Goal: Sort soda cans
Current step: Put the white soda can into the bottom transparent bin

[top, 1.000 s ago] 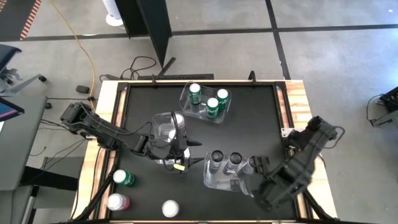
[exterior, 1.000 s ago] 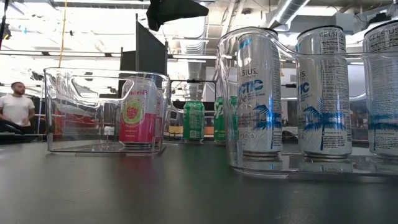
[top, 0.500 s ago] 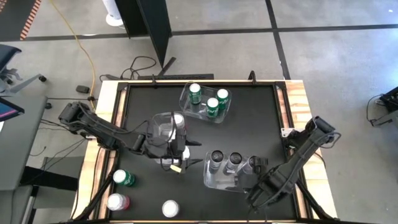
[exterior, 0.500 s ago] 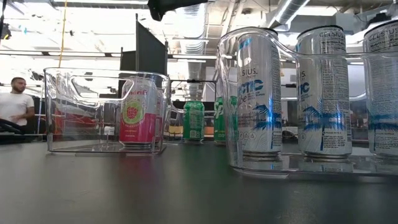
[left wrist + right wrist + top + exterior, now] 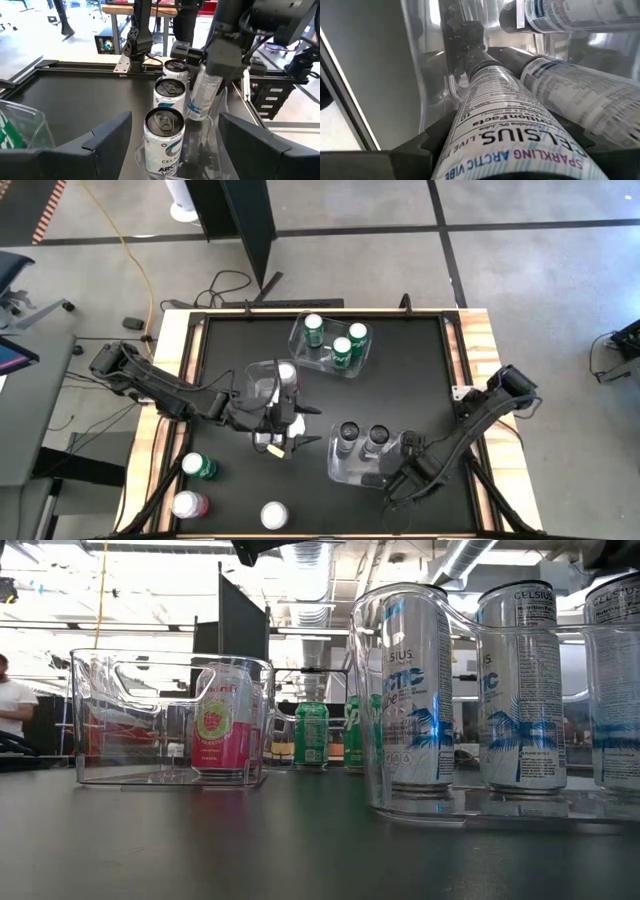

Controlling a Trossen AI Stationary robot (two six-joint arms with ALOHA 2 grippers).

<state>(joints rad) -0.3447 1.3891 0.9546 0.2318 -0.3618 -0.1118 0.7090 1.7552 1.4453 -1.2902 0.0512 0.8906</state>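
Observation:
My right gripper is shut on a silver-white soda can and holds it inside the clear bin at the near right. Three like cans stand upright in that bin. My left gripper hovers open and empty near the table's middle, beside a clear bin with two cans. A far bin holds three green cans. A green can, a pink can and a silver-topped can stand loose at the near left. My right gripper pinches the silver-white can's side wall between its two fingers, at the can's upper part. The fingers come from above, pointing down along the can. The can hangs tilted, its lower end down in the bin beside the standing cans; whether it touches the floor cannot be told.
The black table has a raised wooden rim. The three bins take up its middle and right. Open black surface lies between the far bin and the right rim. A person shows in the room beyond.
My right gripper has gone down with the silver-white can, lowering it into the near-right bin next to the three standing cans, and its wrist has turned somewhat on the way. The can stays in its fingers.

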